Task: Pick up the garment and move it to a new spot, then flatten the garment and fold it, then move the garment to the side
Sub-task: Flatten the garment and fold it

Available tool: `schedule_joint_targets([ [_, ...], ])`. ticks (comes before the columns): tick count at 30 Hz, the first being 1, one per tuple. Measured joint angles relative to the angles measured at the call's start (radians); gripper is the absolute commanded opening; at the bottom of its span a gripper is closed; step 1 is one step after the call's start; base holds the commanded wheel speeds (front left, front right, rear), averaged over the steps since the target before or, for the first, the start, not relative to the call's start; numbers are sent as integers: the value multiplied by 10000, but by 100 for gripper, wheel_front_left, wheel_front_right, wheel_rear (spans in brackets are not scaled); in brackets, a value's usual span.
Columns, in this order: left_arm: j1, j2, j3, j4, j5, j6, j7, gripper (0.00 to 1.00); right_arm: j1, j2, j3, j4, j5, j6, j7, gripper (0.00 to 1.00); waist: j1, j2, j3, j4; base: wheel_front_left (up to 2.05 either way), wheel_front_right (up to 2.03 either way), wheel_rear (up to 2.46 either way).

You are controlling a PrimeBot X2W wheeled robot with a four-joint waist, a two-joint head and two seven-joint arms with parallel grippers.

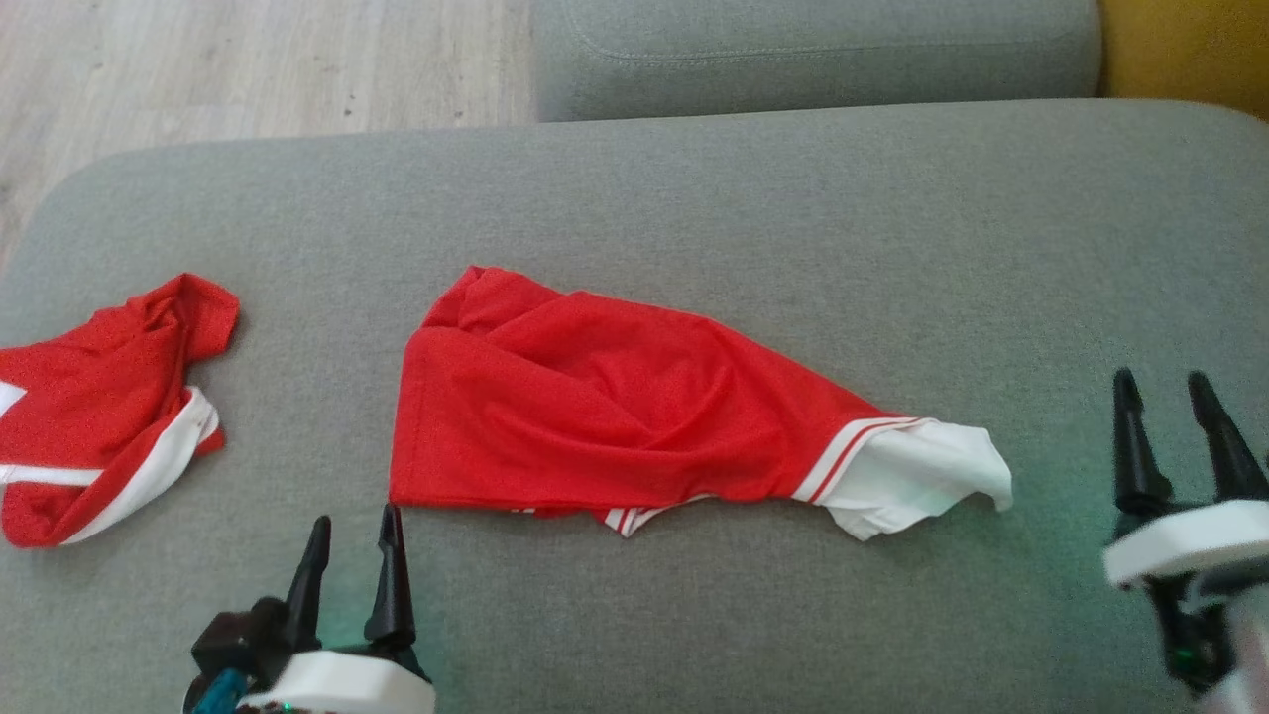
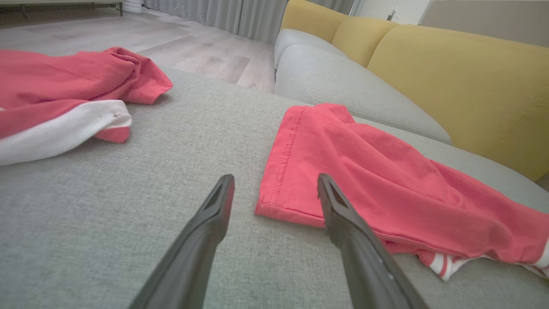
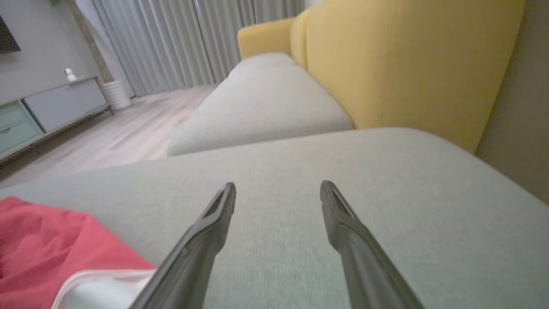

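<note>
A red garment (image 1: 615, 407) with a white striped end (image 1: 922, 476) lies rumpled in the middle of the grey sofa cushion (image 1: 694, 198). My left gripper (image 1: 355, 526) stands open just in front of the garment's near left corner (image 2: 274, 206), which sits between and just beyond its fingertips in the left wrist view, apart from them. My right gripper (image 1: 1162, 389) is open over bare cushion, to the right of the white end (image 3: 98, 292). Its two fingers (image 3: 214, 223) hold nothing.
A second red and white garment (image 1: 99, 407) lies crumpled at the cushion's left edge (image 2: 64, 98). A further grey cushion (image 1: 813, 50) and the yellow backrest (image 3: 407, 64) lie beyond. Wooden floor (image 1: 248, 59) borders the far left.
</note>
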Motion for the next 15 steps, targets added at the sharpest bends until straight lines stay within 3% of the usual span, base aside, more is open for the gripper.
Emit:
schedule_joint_targets([
  [2, 6, 8, 65, -12, 153, 10, 0, 100, 51, 840, -633, -568, -1208, 0, -2, 100, 0, 0, -12, 72, 0, 0, 0],
  [6, 97, 4, 259, -209, 573, 146, 0, 100, 471, 2176, -575, -1377, -2882, 0, -2, 100, 0, 0, -134, 200, 0, 0, 0],
  [15, 781, 12, 418, -763, 1726, 562, 0, 100, 1412, 2711, -322, -1597, -3994, 0, -2, 100, 0, 0, -637, 377, 0, 0, 0],
])
